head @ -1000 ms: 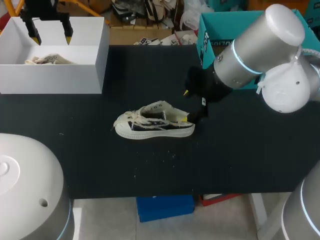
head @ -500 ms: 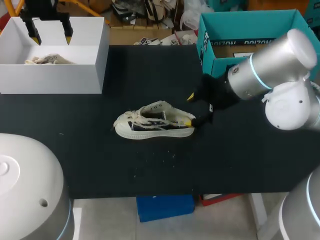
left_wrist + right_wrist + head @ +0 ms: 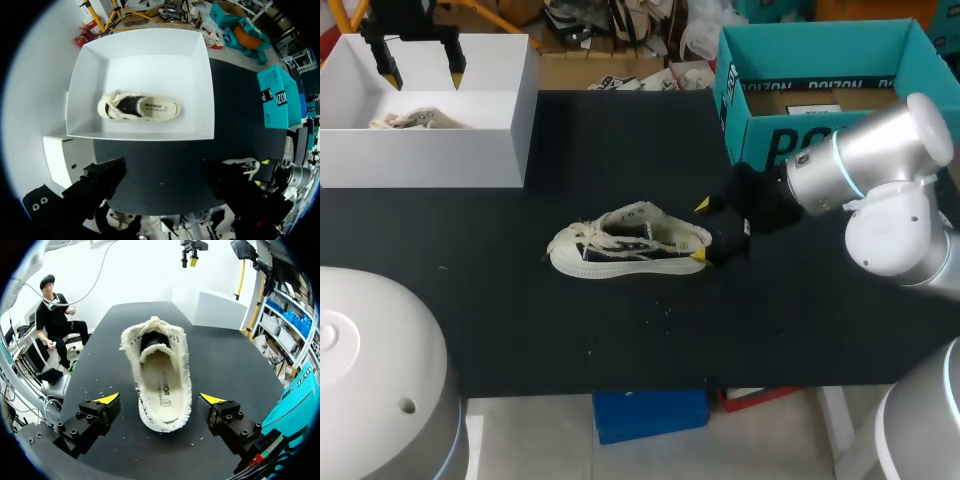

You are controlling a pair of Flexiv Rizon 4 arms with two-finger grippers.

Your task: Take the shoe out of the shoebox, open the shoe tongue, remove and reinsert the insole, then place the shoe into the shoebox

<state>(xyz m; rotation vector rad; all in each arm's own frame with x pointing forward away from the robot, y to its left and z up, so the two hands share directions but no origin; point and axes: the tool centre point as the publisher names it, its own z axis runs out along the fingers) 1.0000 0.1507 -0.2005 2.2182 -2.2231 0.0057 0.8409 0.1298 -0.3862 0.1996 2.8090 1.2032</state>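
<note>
Insole step, I'd say: right gripper (image 3: 700, 231) gapes wide astride the sneaker (image 3: 620, 245) heel (touching nothing yet), so next it'll need to dip down & pinch the heel from both sides.

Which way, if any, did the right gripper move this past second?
Yes: the right gripper shifted away from the teal box toward the table's near edge, now flanking the shoe at its heel.
</note>
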